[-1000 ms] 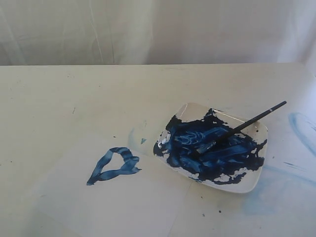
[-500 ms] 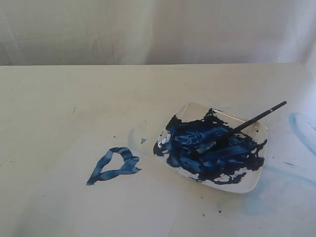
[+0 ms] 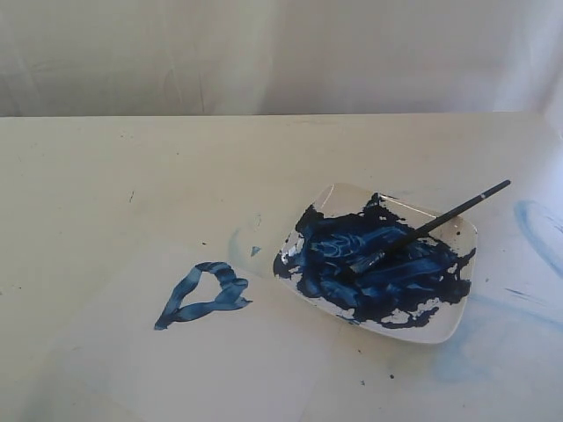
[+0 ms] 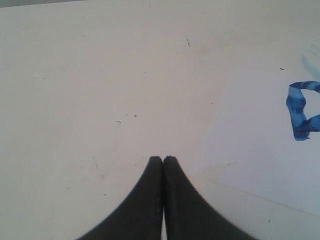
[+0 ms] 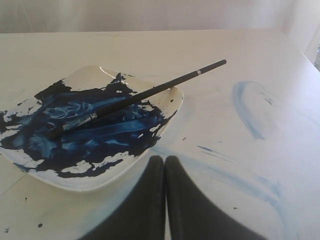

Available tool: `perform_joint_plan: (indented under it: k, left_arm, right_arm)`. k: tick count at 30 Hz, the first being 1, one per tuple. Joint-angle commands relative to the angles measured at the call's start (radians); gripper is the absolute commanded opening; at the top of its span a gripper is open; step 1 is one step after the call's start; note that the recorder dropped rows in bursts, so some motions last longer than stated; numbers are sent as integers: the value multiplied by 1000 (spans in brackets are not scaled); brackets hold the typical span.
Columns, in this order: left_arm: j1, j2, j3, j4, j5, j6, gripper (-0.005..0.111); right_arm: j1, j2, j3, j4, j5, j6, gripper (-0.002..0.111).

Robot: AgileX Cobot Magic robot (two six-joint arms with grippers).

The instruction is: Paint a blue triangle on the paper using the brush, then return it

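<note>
Blue paint smeared the white dish [image 3: 444,331], where the brush [image 3: 425,229] lay, bristles in the paint, handle jutting past the rim. Near it the blue triangle [image 3: 204,295] sat on the paper [image 3: 229,369], whose edges barely showed against the table [image 3: 176,167]. Pale stains [image 3: 538,230] marked the table beside the dish. Both the left gripper [image 4: 163,159] and right gripper [image 5: 164,159] hung empty, fingers pressed together.

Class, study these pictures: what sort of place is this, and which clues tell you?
Likely an indoor painting bench: a white table before a white curtain, a paint-smeared dish holding a brush, and a blue triangle on paper.
</note>
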Motion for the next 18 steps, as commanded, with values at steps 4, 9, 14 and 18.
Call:
perform_joint_plan:
  k: [4,9,14,18]
  left_arm:
    - [18,-5,4,-15,5,10,0]
    - [18,-5,4,-15,5,10,0]
    - [18,-5,4,2,0,5,0]
    - [18,-5,4,122,-24,-159,0]
  right_arm:
    - [1,-6,2,3,-13,-12,0]
    - [1,-6,2,3,-13,-12,0]
    - [1,-6,2,3,-13,-12,0]
    - [1,-6,2,3,-13,-12,0]
